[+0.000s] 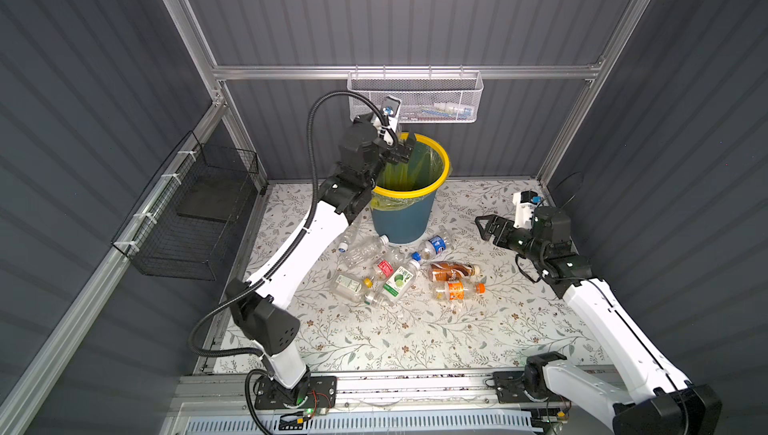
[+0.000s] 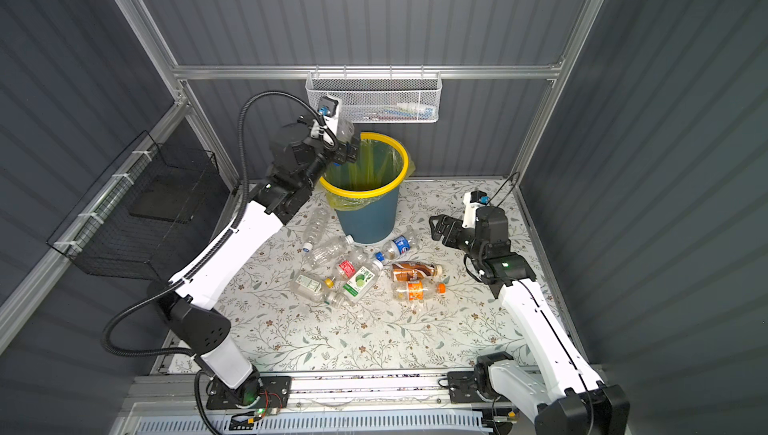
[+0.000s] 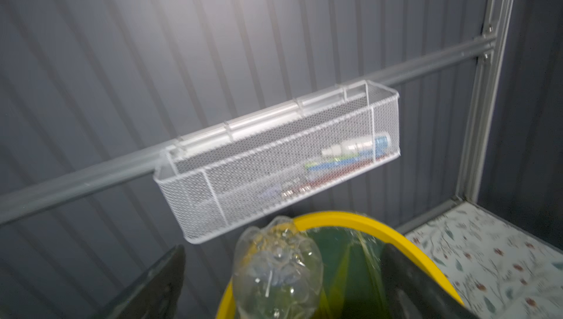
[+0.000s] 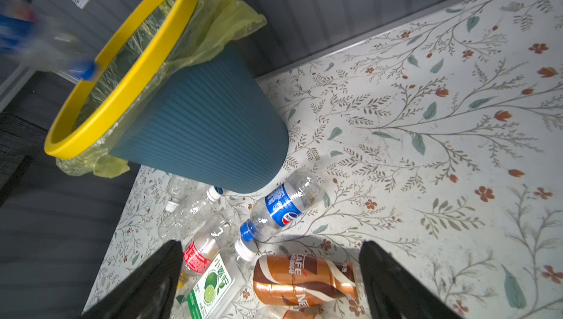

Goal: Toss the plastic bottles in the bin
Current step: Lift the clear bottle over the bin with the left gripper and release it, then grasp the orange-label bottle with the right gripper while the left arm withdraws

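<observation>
My left jaws stand wide apart above the yellow-rimmed bin (image 1: 400,221). A clear plastic bottle (image 3: 277,274) with a lumpy base sits between them, touching neither. My right jaws gape empty over the floral worktop (image 1: 415,337), where the other labelled bottles (image 1: 399,281) lie clustered beside the ribbed teal bin.

White mesh basket (image 1: 365,101) on back rail, black wire basket (image 1: 174,248) on side rail, floral tabletop (image 1: 415,337)

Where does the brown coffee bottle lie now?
In both top views the brown coffee bottle lies flat on the table, right of centre, between the blue-label bottle, nearer the bin, and the orange-label bottle.
</observation>
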Robot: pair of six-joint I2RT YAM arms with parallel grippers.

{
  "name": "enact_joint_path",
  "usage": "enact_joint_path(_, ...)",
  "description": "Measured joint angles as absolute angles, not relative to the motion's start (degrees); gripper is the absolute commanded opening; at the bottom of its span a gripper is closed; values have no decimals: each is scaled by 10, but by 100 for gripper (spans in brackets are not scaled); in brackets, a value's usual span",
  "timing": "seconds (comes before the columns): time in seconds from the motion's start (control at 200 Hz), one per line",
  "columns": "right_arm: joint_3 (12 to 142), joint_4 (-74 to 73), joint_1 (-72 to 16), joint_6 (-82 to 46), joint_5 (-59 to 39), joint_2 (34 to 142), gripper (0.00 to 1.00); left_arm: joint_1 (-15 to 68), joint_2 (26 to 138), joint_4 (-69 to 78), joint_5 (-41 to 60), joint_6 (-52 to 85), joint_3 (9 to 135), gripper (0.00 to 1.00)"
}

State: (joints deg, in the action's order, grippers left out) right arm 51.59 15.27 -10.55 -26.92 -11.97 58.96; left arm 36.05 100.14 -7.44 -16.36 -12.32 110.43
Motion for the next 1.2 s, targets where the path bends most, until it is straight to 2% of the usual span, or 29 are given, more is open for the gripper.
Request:
enact_joint_path(0.15,508,179,-105,-254,-103,581,94,363,988,-125,-159,-102,1081,100)
enact_joint_path(0.34,523,229,-107,-205,-123,618,93,354,860,-118,-180,-100,992,100)
enact_joint_path(0.57,527,332,-138,-136,-160,664,93,248,721,-94,-172,-36,797,100)
enact_joint_path(0.836,506,385,-188,-128,-172,670,93,154,710,-111,-130,57,607,100)
enact_joint_path(1.201,520,411,-226,-89,-158,754,99,127,696,-96,-74,82,564,100)
